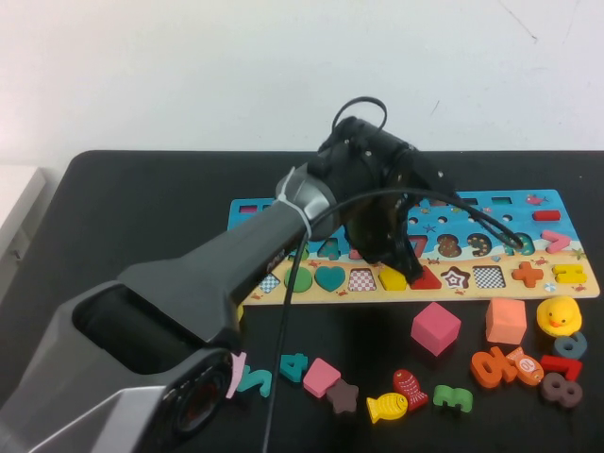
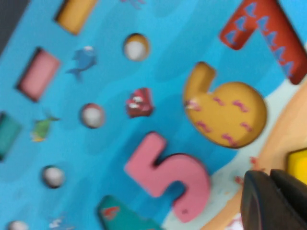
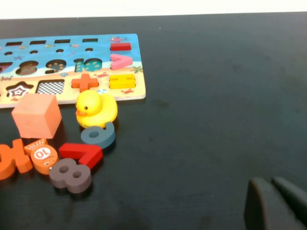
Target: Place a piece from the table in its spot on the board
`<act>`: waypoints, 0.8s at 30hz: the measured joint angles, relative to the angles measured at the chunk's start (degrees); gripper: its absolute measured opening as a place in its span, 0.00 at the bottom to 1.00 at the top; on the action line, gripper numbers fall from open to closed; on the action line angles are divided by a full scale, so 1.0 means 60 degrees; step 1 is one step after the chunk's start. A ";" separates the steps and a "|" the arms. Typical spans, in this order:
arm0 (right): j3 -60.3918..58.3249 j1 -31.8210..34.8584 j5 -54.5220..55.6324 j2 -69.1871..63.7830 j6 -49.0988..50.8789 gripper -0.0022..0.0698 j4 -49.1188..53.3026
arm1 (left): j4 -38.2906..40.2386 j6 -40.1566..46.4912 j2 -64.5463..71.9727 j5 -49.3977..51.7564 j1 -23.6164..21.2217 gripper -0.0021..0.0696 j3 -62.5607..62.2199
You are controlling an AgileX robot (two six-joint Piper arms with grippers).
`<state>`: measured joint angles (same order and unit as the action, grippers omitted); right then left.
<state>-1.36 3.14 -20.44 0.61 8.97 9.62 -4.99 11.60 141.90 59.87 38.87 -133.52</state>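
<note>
The board (image 1: pixel 557 203) lies across the far middle of the black table, and it also shows in the left wrist view (image 2: pixel 168 72) and the right wrist view (image 3: pixel 136 91). The yellow pentagon piece (image 1: pixel 393 278) lies flat in the tan shape strip, between the checkered square and the red triangle. My left gripper (image 1: pixel 401 264) hovers just over it. In the left wrist view the left gripper (image 2: pixel 271 191) is shut and empty, with the yellow piece (image 2: pixel 298 165) just beside its fingertips. My right gripper (image 3: pixel 276 201) is shut and empty over bare table, right of the board.
Loose pieces lie in front of the board: a pink cube (image 1: pixel 435 327), a salmon cube (image 1: pixel 506 321), a yellow duck (image 1: pixel 558 314), a yellow fish (image 1: pixel 387 407), a red fish (image 1: pixel 410 387), and several numbers at the right (image 1: pixel 557 373) and left (image 1: pixel 274 373).
</note>
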 joint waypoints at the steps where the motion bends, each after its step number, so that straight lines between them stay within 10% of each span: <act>1: 0.0000 0.0000 0.0000 0.0000 0.0000 0.06 0.0000 | -0.0121 -0.0048 -0.0092 -0.0067 0.0000 0.03 0.0000; 13: 0.0000 0.0000 0.0000 0.0000 0.0000 0.06 0.0000 | 0.0216 0.0523 -0.2523 -0.0131 0.0000 0.03 0.0781; 24: 0.0000 0.0000 0.0000 0.0000 0.0000 0.06 0.0000 | 0.1759 0.1082 -0.7817 -0.3836 0.0000 0.03 0.7854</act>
<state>-1.36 3.14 -20.44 0.61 8.97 9.62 5.57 18.10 95.00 36.86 38.87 -86.40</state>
